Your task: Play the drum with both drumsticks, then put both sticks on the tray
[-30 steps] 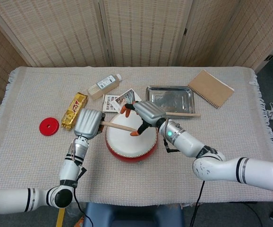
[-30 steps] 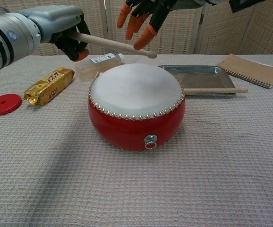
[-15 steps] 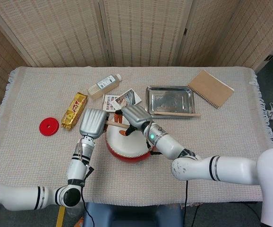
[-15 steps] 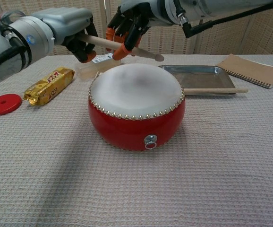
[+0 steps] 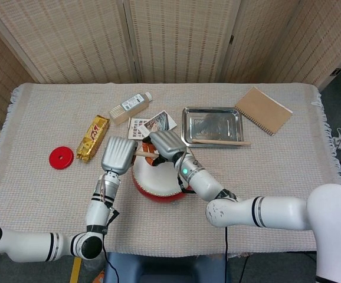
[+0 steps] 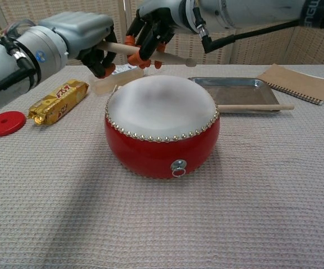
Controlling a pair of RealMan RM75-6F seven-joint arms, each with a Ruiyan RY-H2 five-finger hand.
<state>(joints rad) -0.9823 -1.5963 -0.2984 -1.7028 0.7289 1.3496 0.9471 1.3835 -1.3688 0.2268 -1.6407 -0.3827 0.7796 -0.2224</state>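
Over the past second my right hand point(image 6: 151, 28) has swung leftward across the drum point(image 6: 162, 126) and closed in on the drumstick point(image 6: 151, 53) that my left hand point(image 6: 92, 42) holds above the far rim. Its orange-tipped fingers point(image 6: 145, 51), splayed in the air a second ago, now curl around the shaft just beside the left hand's knuckles, apparently wrapped on it, though I cannot tell how firm that contact is. My left hand is clamped on the stick's butt end, and the tip pokes out to the right, clear of the drumhead.

From the head view both hands point(image 5: 118, 155) point(image 5: 164, 144) sit nearly touching at the drum's back edge (a handover, by the look of it, rather than a stroke). The second drumstick point(image 5: 220, 142) already lies across the front edge of the metal tray point(image 5: 189, 113), its end jutting past the tray's right side onto the counter point(image 5: 276, 177), so I judge the playing finished and one stick stowed.

What the shift means: the remaining stick is passing to the arm nearer the tray. I would want the right hand's hold secure before the left lets go, or the stick could drop onto the drumhead and roll.

Elsewhere sit a gold snack bar point(image 5: 92, 138), a red disc point(image 5: 61, 157), a small bottle point(image 5: 130, 107), picture cards point(image 5: 153, 124) and a brown notebook point(image 5: 263, 109).
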